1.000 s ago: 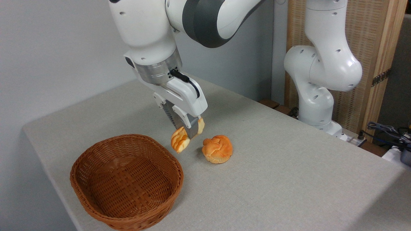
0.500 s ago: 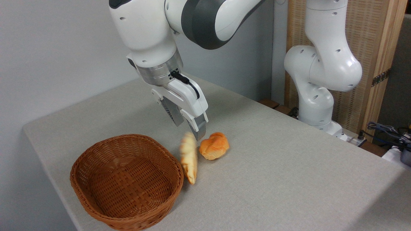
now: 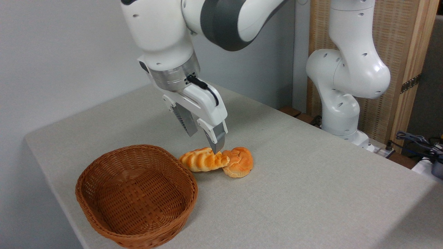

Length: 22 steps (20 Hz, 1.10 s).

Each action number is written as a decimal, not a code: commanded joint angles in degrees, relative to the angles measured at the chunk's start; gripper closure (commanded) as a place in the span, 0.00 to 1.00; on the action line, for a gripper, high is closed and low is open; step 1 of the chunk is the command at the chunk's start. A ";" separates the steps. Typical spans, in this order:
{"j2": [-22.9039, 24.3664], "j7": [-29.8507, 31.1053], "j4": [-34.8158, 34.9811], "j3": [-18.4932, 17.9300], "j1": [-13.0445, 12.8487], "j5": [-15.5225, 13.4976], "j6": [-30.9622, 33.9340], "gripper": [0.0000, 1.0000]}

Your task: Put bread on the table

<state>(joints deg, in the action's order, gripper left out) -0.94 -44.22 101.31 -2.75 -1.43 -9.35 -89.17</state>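
Observation:
The bread (image 3: 202, 159), a pale loaf with golden braided stripes, lies flat on the grey-beige table (image 3: 311, 180). Its right end touches a knobbly orange bun (image 3: 240, 162). My gripper (image 3: 205, 138) hangs just above the bread, open, with nothing between its fingers. The nearer fingertip (image 3: 218, 146) hovers right over the spot where the bread and the bun meet.
A brown wicker basket (image 3: 104, 221) stands empty at the front left, close to the bread's left end. The arm's white base (image 3: 341, 114) rises at the back right, with cables (image 3: 415, 141) beyond it. The table's edge runs along the left.
The gripper, shut on the bread a second ago, has opened and let it go. The bread tumbled down and now lies flat against the bun. The gripper stayed at the same height and hardly moved sideways.

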 commanded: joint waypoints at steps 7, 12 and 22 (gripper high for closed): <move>2.61 -6.40 -0.67 -2.62 -0.07 -0.14 -9.51 0.00; 2.17 -6.49 -0.76 -2.53 -0.07 0.56 -13.21 0.00; 1.56 -4.29 -0.94 -1.39 -0.68 3.99 -14.10 0.00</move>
<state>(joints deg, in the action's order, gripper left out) 1.08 -49.70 100.98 -4.41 -1.41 -7.09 -102.55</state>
